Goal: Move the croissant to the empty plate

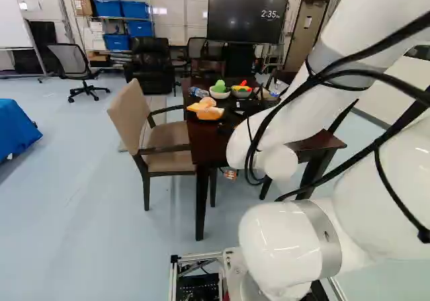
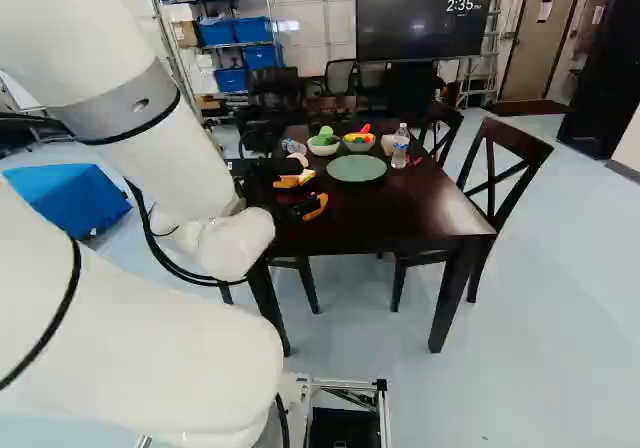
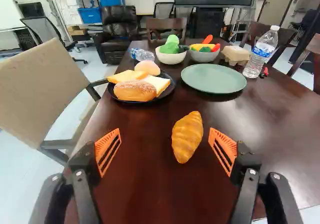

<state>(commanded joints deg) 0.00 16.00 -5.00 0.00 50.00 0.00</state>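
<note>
Right base view: you have the hand (image 2: 304,194) out over the tabletop (image 2: 385,213), on the arm's side of the green plate (image 2: 357,168) and left of it. The arm (image 2: 170,153) drops from the upper left to its wrist joint, and the hand reaches forward from there. Left base view agrees: the arm slopes down from the upper right, with its wrist joint nearer you than the green plate's end of the tabletop.

Wrist view: note that your hand (image 3: 166,144) is tilted well forward, facing the green plate's side of the room instead of straight down. Its two fingers are spread wide, orange pads (image 3: 223,149) facing each other, with nothing pinched. You cannot tell from these views how high the fingertips stand above the wood.

You will find the croissant (image 3: 187,137) lying on the tabletop, short of the green plate and well apart from it. It sits ahead of the hand, in line with the gap, nearer one finger than the other. Beside the green plate you have the black plate (image 3: 169,89) of bread; on the opposite side, just beside the green plate, an upright water bottle (image 3: 261,53).
</note>
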